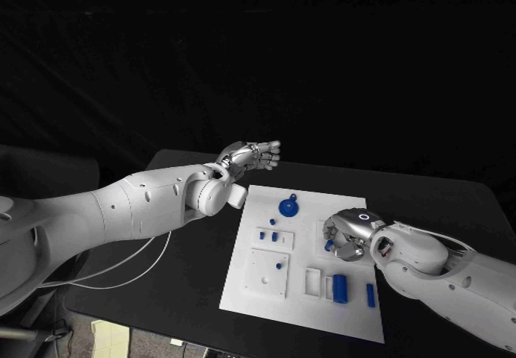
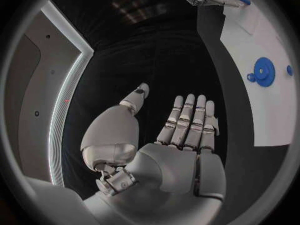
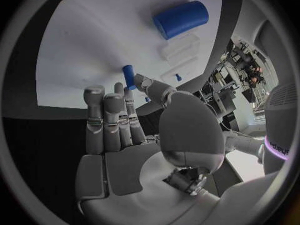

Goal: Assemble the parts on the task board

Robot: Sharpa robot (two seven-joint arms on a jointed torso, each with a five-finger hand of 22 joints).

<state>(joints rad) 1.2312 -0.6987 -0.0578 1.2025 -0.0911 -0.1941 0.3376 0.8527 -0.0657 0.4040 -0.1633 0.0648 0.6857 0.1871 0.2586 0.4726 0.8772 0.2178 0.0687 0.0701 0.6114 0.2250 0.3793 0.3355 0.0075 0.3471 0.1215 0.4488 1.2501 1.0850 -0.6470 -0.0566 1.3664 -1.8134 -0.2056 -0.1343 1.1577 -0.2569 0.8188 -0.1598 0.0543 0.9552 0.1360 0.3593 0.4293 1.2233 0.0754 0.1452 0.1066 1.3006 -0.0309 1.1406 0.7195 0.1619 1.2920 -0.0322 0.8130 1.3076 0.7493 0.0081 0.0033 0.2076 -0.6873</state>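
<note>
The white task board (image 1: 250, 298) (image 2: 265, 115) lies mid-table. My right hand (image 1: 347, 234) (image 3: 125, 135) hovers low over its right-centre. Thumb and fingertips (image 3: 120, 89) close on either side of a small blue peg (image 3: 128, 76) (image 1: 330, 244) and seem to pinch it. A blue cylinder (image 1: 341, 287) (image 3: 181, 18) lies in a recess nearer the front, with a blue bar (image 1: 371, 294) beside it. A round blue disc (image 1: 288, 206) (image 2: 264, 71) sits at the far end. My left hand (image 1: 250, 156) (image 2: 181, 135) is raised off the board's far left corner, fingers straight, holding nothing.
Several small blue pegs (image 1: 268, 236) stand at the board's left-centre, and another (image 1: 279, 264) is on a square plate below them. A white cable (image 1: 129, 272) trails over the black table at the left. The table's front edge runs close under the board.
</note>
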